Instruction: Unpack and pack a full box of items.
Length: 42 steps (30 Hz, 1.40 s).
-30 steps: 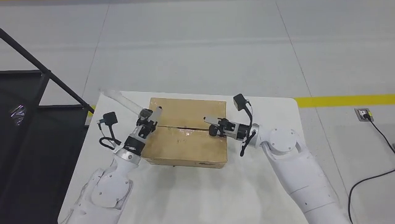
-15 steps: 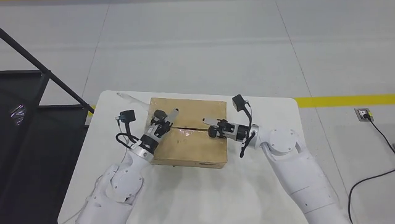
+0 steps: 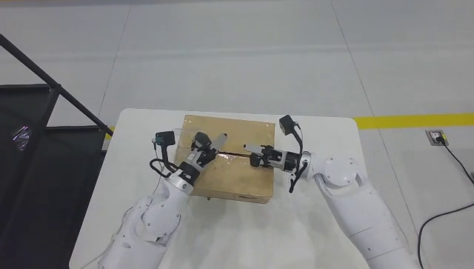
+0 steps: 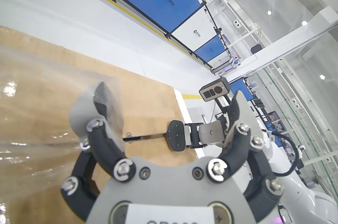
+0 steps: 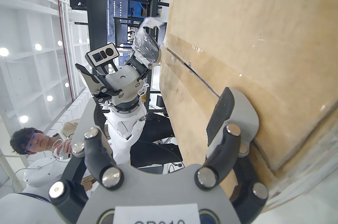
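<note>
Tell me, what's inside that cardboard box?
The contents are hidden: the box is shut, with only a thin seam across its top. Over that seam are the left gripper and right gripper, both open.

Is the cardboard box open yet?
Shut. The cardboard box has its top lying flat, closed along the middle seam.

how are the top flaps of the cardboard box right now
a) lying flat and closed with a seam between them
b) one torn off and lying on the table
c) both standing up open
a: on the cardboard box both top flaps lie flat and meet at a thin seam across the middle of the top.
</note>
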Motion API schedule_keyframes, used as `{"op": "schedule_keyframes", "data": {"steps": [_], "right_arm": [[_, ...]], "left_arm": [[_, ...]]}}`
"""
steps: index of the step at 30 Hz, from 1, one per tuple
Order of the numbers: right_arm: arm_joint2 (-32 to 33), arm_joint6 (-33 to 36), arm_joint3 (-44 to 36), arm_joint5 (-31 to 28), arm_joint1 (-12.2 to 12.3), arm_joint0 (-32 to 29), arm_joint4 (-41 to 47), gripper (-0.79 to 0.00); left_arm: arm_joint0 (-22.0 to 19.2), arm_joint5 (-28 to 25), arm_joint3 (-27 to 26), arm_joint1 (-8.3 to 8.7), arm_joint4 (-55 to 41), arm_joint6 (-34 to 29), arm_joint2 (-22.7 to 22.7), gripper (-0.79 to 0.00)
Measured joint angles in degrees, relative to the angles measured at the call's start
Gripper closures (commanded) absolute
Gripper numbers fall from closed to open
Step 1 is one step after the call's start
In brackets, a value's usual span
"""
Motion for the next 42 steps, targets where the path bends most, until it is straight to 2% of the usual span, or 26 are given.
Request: {"op": "schedule_keyframes", "data": {"steps": [10, 27, 33, 42], "right_arm": [[-0.1, 0.6, -0.5, 0.2, 0.3, -0.1, 0.2, -0.785], [-0.8, 1.4, 0.7, -0.7, 0.5, 0.6, 1.1, -0.785], [-0.6, 1.3, 0.4, -1.5, 0.7, 0.6, 1.3, -0.785], [-0.7, 1.5, 0.9, -1.6, 0.8, 1.0, 1.7, -0.785]], "left_arm": [[-1.1, 0.6, 1.6, -0.74, 0.0, -0.1, 0.4, -0.785], [-2.4, 1.2, 1.2, -1.75, -0.2, -2.3, 0.9, -0.785], [-2.1, 1.5, 1.3, -1.84, -2.0, -3.5, -0.5, -0.785], [-2.0, 0.9, -1.0, -1.67, -8.0, -8.9, -3.7, -0.785]]}}
